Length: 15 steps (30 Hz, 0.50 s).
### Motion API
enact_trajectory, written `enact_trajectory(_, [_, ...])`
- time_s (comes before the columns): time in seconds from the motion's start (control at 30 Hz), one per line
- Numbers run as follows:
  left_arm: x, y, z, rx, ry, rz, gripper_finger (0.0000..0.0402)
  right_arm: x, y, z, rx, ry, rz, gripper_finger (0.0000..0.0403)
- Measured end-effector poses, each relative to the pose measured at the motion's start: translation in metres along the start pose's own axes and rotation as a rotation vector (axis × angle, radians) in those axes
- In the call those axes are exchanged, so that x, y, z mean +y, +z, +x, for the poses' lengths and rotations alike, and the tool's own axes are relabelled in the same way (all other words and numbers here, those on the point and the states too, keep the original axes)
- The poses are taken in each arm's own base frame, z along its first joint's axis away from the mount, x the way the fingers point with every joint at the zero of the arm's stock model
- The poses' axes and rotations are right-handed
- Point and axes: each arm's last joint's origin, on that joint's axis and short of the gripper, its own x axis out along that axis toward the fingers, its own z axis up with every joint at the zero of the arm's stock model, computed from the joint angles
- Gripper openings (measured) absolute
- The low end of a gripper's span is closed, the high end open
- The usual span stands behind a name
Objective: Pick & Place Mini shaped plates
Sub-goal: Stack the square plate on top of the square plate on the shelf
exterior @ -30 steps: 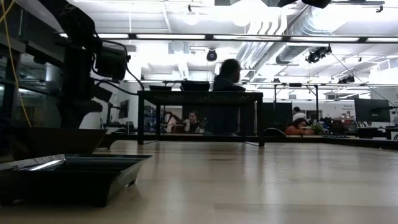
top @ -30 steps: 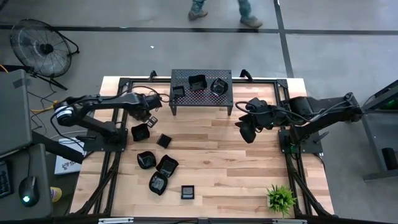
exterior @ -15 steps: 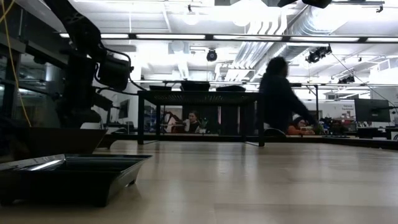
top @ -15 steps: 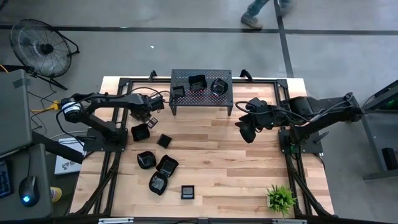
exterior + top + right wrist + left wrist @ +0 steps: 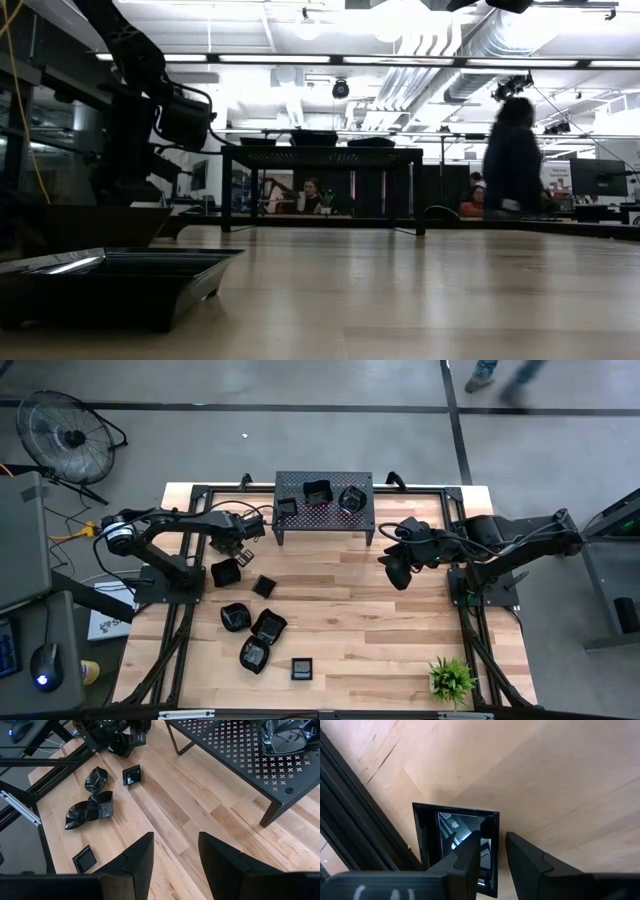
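Left gripper (image 5: 492, 857) hides square plate (image 5: 427, 827) rim

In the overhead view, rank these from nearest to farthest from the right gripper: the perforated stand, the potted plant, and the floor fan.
From the right gripper:
1. Perforated stand, table's back edge, just left of it.
2. Potted plant, front right corner.
3. Floor fan, off the table, far left.

Even overhead light falls across the pale wooden table (image 5: 350, 600), casting only soft shadows. At table height, bright ceiling strip lights (image 5: 400, 60) wash out the room, leaving the black perforated metal stand (image 5: 320, 158) in silhouette; a walking person (image 5: 512, 150) is blurred. A glossy black square dish (image 5: 455, 845) mirrors the lights.
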Motion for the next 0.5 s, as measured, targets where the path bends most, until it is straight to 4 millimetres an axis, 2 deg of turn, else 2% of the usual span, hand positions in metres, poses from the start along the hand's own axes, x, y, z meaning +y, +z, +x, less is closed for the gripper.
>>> enact_trajectory(0.33, [0.0, 0.0, 0.0, 0.0, -0.001, 0.005, 0.0091, 0.0, -0.0001, 0.0001, 0.0, 0.0, -0.001, 0.0149])
enact_trajectory(0.5, [-0.0003, 0.0001, 0.0001, 0.001, -0.005, 0.005, 0.0068, 0.0, -0.0001, 0.0002, 0.001, 0.0, -0.001, 0.0149])
